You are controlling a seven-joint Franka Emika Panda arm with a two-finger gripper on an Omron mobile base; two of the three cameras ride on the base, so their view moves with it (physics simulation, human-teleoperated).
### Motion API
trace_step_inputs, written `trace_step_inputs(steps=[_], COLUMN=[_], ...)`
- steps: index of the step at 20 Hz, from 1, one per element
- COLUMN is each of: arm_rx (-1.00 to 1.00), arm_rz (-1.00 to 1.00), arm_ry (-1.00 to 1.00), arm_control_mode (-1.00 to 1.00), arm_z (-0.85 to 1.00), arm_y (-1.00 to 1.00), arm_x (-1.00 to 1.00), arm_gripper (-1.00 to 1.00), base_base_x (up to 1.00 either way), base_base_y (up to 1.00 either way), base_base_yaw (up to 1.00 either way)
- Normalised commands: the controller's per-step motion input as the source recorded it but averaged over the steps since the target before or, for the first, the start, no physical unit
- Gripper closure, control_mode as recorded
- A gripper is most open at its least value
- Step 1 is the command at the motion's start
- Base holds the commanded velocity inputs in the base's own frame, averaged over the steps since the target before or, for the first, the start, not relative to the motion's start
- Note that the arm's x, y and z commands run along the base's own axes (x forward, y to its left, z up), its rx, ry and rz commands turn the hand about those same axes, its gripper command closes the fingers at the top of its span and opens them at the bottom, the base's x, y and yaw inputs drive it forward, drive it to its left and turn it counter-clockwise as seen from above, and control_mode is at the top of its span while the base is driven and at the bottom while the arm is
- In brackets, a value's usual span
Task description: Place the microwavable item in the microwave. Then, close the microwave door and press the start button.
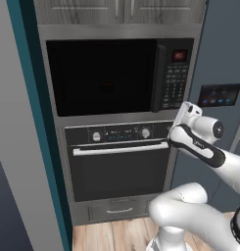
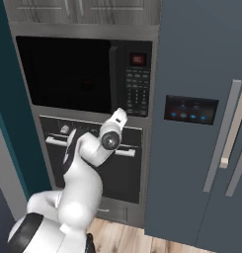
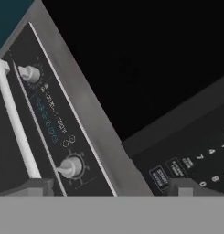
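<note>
Microwave door shut. Gripper just below keypad, by oven top-right corner; tips apart, holding nothing.

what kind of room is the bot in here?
Almost certainly a home kitchen: a built-in microwave stacked over a wall oven, wood-grain cabinets above, and a grey fridge with a lit panel alongside.

Black microwave, red display, grey keypad.
</note>
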Motion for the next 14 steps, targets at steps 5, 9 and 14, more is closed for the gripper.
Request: trace_step_inputs(steps=[5, 9, 14], arm_rx=[0.0, 0.01, 0.01], arm_rz=[0.08, 0.05, 0.02], arm_ry=[0.0, 0.0, 0.0], arm_control_mode=[-1.0, -1.0, -1.0], arm_z=[-0.03, -0.06, -0.16], arm_y=[-0.03, -0.19, -0.12], arm_x=[0.51, 0.52, 0.43], arm_gripper=[-1.0, -1.0, -1.0], base_base_x=[0.0, 0.0, 0.0], base_base_y=[0.0, 0.0, 0.0], base_base_yaw=[0.0, 0.0, 0.0])
